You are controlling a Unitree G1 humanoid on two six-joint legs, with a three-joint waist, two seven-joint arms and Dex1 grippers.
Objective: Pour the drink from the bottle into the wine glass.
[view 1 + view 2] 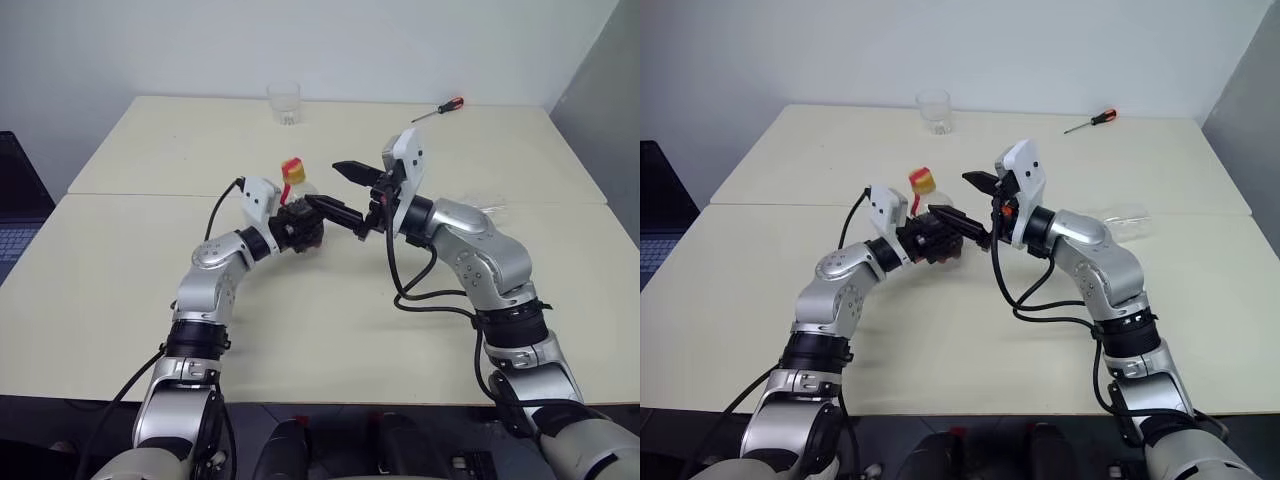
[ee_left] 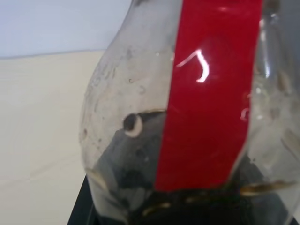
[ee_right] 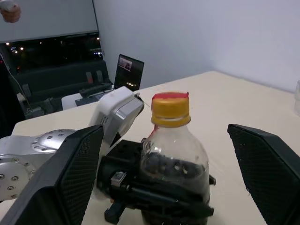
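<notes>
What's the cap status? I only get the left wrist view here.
Observer: The yellow cap is on the bottle.
Operator: Right gripper?
Observer: The right gripper is open, one finger on each side of the cap, not touching it.
Operator: Anything else out there?
Observer: A clear tumbler and a screwdriver sit near the far edge of the table.

No words can be read anywhere (the bottle (image 3: 174, 154) bears a seemingly blank red band).
</notes>
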